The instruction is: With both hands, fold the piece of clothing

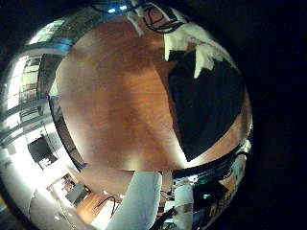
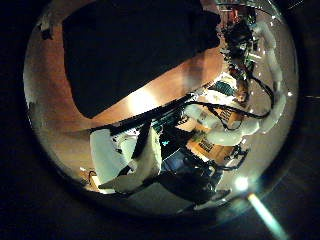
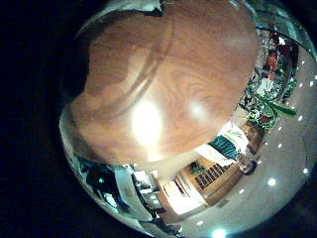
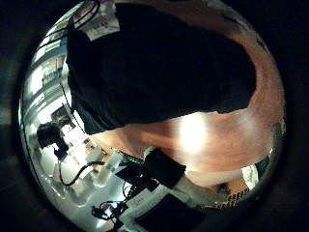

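A dark piece of clothing is held up off the wooden table by the hands. In the left little finger side palm view it (image 1: 213, 107) hangs over the table beside the far edge, and the left hand (image 1: 197, 50) shows fingers (image 1: 203, 59) bent onto the cloth's edge, holding it. In the left thumb side palm view the cloth (image 2: 130, 50) hangs well below the palm. In the right thumb side palm view the cloth (image 4: 164, 68) fills much of the picture, close under the right hand.
The table's edge (image 2: 150, 100) runs close to the cloth in the left thumb side palm view, with a white robot arm (image 2: 235, 115) and a chair (image 2: 125, 160) past it. Bare wood (image 1: 115, 96) lies beside the cloth. Room furniture (image 3: 223, 149) stands beyond the table.
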You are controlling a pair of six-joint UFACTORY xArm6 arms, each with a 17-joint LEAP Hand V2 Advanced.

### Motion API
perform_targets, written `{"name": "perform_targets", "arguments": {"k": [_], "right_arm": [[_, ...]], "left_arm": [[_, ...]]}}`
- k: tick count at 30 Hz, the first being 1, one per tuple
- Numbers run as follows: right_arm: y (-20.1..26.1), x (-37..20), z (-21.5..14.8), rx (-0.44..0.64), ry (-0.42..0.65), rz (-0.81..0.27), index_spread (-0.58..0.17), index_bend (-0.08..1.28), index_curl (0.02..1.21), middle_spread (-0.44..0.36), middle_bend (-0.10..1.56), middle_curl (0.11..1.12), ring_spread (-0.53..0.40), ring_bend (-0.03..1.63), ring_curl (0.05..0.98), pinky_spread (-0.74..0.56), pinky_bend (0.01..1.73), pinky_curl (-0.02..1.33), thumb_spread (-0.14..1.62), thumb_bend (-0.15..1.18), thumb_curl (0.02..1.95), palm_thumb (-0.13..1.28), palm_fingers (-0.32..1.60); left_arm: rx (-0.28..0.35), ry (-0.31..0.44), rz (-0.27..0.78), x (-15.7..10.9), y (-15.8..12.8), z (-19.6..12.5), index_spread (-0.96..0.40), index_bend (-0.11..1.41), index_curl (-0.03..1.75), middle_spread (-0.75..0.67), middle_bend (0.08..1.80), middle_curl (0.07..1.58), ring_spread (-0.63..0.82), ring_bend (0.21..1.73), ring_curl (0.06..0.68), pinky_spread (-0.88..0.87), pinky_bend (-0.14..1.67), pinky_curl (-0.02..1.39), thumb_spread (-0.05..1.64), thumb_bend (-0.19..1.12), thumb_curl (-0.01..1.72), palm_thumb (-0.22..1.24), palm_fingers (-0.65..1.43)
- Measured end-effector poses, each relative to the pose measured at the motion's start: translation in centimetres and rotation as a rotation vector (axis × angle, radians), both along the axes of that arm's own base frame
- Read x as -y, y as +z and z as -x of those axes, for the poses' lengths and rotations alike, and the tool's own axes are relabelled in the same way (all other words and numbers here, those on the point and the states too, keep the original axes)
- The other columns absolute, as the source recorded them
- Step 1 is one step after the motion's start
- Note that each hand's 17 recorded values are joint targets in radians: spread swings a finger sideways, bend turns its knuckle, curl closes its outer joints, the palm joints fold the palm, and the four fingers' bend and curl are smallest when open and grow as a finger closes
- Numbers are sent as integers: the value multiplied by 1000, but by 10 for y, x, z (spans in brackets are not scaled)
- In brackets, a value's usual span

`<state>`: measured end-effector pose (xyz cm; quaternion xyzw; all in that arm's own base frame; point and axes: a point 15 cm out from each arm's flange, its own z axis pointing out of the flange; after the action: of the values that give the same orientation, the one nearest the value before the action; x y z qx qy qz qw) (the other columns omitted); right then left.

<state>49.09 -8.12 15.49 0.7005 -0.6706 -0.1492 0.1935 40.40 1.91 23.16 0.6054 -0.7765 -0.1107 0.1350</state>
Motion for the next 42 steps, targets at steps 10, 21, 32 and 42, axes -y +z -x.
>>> {"name": "perform_targets", "arguments": {"k": [10,21,32,42], "right_arm": [[-4,1,23,-43,12,-13,-362,229,346,-191,628,518,-239,1009,412,-288,878,392,1073,2,369,664,1108],[10,23,64,-48,12,-43,-380,866,691,-182,1101,745,-225,1251,574,-269,1205,601,1141,62,462,939,1211],[38,91,105,-14,-71,-62,-335,1008,834,-159,1246,818,-221,1372,670,-212,1307,751,1199,39,547,1002,1060],[70,116,114,53,-81,-56,-318,1023,880,-150,1272,832,-221,1378,705,-192,1273,844,1199,6,607,1028,1042]], "left_arm": [[-9,-11,2,6,-1,3,-23,173,386,298,177,312,223,783,265,299,475,406,1142,-21,315,299,42],[-11,-31,-5,21,0,5,-15,175,368,292,178,303,222,779,259,291,483,394,1145,-19,318,308,56],[-71,-68,-3,40,-33,30,-15,181,366,281,176,297,222,768,252,288,474,382,1145,-19,320,313,69],[-64,-78,-12,65,-76,34,-23,177,365,268,178,296,222,759,245,287,464,374,1153,-18,319,331,81]]}}
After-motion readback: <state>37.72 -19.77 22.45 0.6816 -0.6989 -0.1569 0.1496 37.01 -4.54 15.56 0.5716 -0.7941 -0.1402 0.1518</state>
